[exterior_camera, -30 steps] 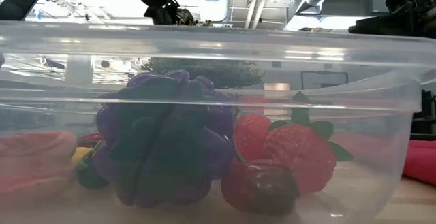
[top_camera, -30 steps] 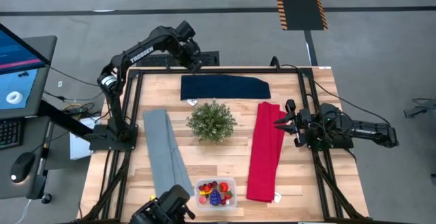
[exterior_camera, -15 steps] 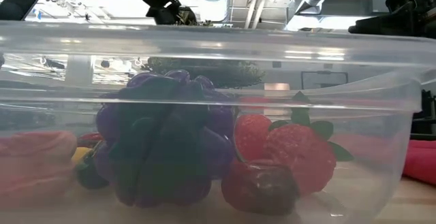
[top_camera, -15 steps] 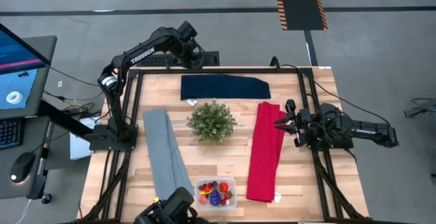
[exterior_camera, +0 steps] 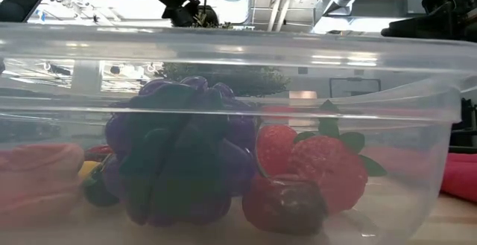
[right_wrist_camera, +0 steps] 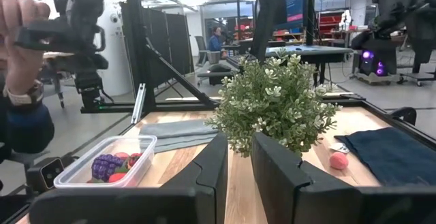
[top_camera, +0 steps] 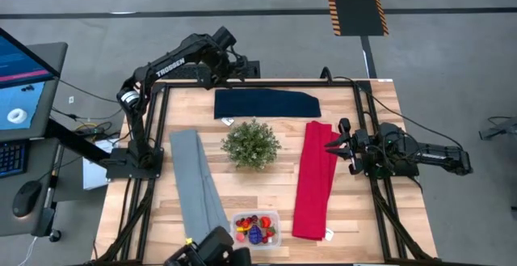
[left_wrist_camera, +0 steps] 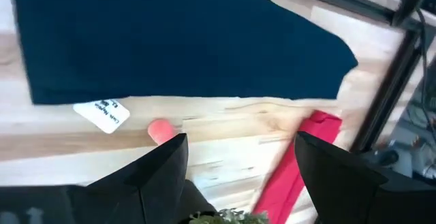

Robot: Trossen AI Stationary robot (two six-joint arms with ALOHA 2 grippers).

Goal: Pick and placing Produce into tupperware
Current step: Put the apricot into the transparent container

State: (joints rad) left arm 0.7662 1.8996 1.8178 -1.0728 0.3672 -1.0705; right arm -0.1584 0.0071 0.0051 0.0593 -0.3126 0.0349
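Left gripper [top_camera: 246, 66] farther right over table [top_camera: 275, 181].

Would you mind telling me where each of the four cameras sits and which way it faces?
High: overhead, looking down; both arms, table.
Low: table level, against the tupperware wall; produce inside.
Left wrist: above navy cloth; left gripper open.
Right wrist: level, facing plant; right gripper.
Shared: both wrist views show the pink piece.

Wooden table [top_camera: 266, 187] — navy cloth [top_camera: 266, 103], grey cloth [top_camera: 196, 185], red cloth [top_camera: 314, 179], plant [top_camera: 251, 144], tupperware [top_camera: 256, 230], stray pink piece [left_wrist_camera: 160, 130].
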